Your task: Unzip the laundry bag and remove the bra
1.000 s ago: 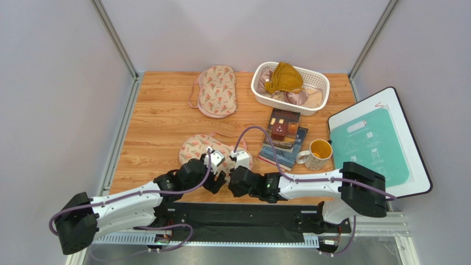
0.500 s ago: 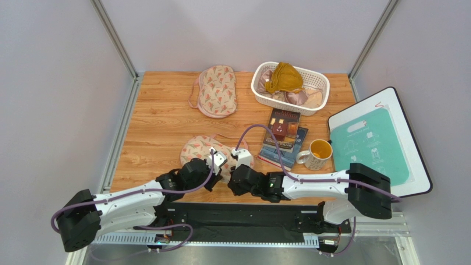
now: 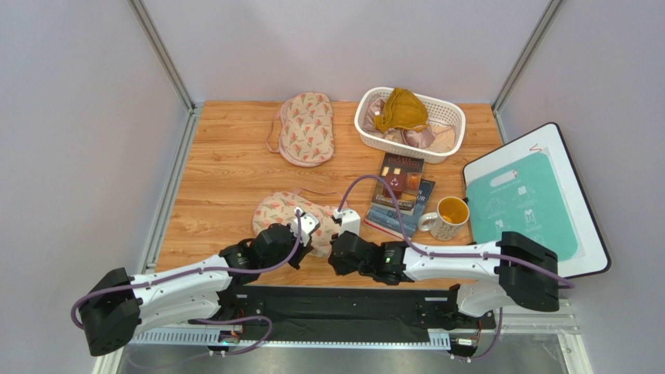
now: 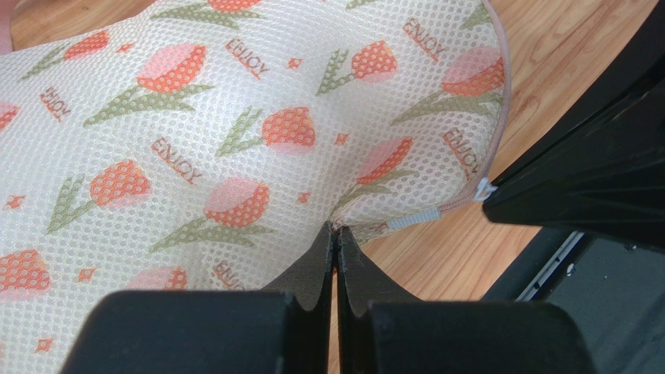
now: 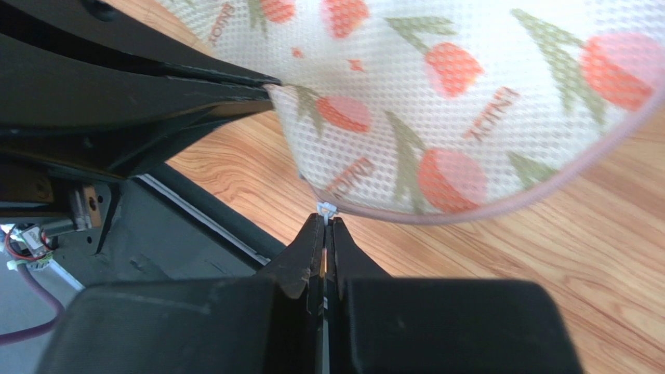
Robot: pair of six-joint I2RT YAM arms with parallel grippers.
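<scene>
Between the right gripper's (image 5: pixel 325 226) shut fingertips sits the small pale zip pull (image 5: pixel 325 209), at the near edge of the laundry bag (image 5: pixel 437 93); the jaws look pressed fully together on it. Just beside it, the left gripper (image 4: pixel 336 238) is clenched on a pinch of the bag's mesh fabric next to the zip's end. Both meet at the corner of the pouch nearest the arm bases. The zip looks closed along the pink trim (image 5: pixel 507 202). No bra is in view; it is presumably inside this bag.

To open it well, I judge the left gripper should act as a fixed anchor. The right one should draw the pull along the curve of the trim, low over the wooden table (image 3: pixel 226 171), not straight outward. The hold on the pull looks shallow, so a jerk could let it slip; a slow, even draw suits it better.

Farther out, a second floral bag (image 3: pixel 307 127) lies well apart, beside a white basket (image 3: pixel 359 121) of garments. Books (image 3: pixel 400 195) and a yellow mug (image 3: pixel 449 216) lie to the right, near the right arm's sweep.
</scene>
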